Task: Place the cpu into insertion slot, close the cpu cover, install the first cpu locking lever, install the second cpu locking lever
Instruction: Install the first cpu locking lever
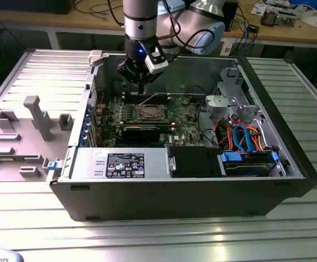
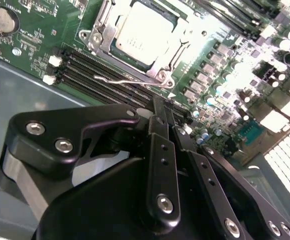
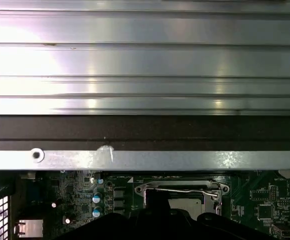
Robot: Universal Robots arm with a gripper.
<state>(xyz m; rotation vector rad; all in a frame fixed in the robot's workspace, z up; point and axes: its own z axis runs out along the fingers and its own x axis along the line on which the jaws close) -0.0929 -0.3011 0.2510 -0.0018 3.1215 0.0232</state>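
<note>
the pincer (image 1: 141, 84) hangs inside the open computer case (image 1: 289, 180), just above the motherboard (image 1: 188, 128) and beside the insertion slot (image 1: 152, 113). in the second wrist view its two black fingers (image 2: 161, 131) lie pressed together with nothing between them, tips close to a thin wire locking lever (image 2: 127, 80) that runs along the socket's edge next to the black memory slots (image 2: 97, 75).

the cpu (image 2: 146, 31) already sits in the slot, pale metal top showing through the window of the cpu cover (image 2: 167, 62), which looks lowered flat over it. so the lever work seems to be the step in hand. doing it well likely means keeping the narrow tips on the wire itself, pushing along its hinge arc without sliding onto the memory slots, and steering the lever under its retaining hook, with no sideways load on the cover.
</note>
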